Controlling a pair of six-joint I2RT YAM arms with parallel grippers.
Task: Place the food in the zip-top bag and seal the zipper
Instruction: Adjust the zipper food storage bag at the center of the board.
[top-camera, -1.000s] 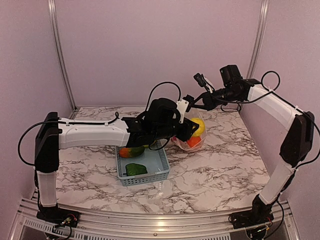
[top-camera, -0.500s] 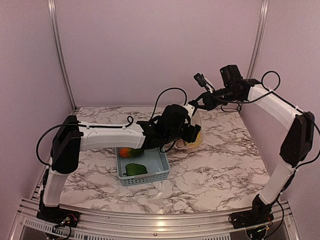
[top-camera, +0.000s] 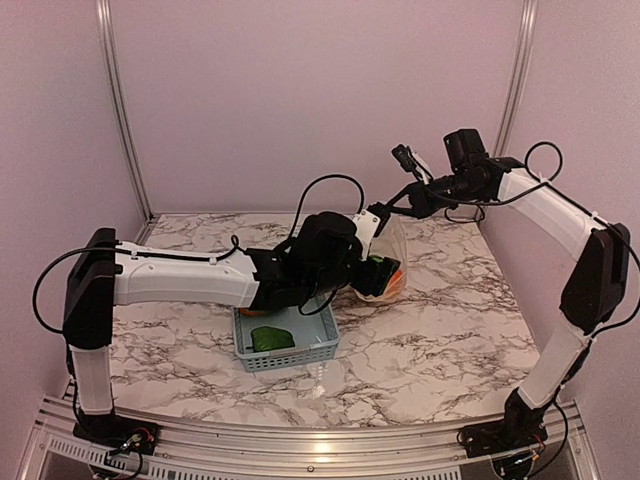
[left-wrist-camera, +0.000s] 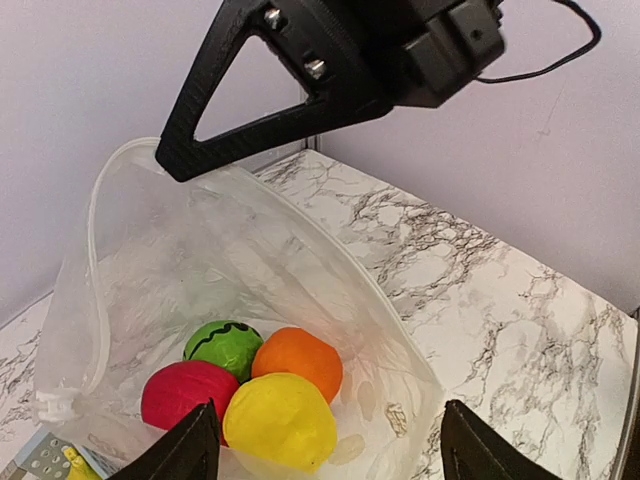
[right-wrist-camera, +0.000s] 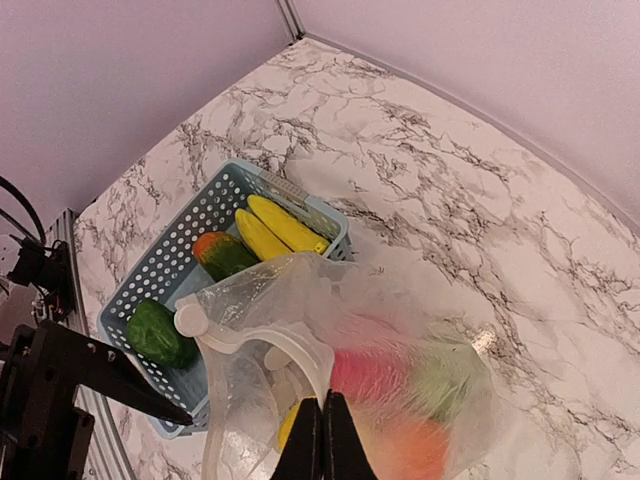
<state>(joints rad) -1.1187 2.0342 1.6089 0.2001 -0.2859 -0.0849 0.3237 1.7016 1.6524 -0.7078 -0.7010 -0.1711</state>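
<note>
The clear zip-top bag hangs open from my right gripper, which is shut on its pale zipper at the mouth edge. Inside the bag lie a yellow piece, an orange piece, a green piece and a red piece. My left gripper is open and empty just above them at the bag's mouth. Yellow bananas, a green-orange piece and a green piece lie in the basket.
The blue-grey mesh basket stands on the marble table just left of the bag, under my left forearm. Purple walls close the back and sides. The right arm's black fingers reach over the bag's top edge.
My left gripper went into the bag's mouth with the yellow piece and has drawn back a little. The yellow piece now lies in the bag. The right gripper has held still.
</note>
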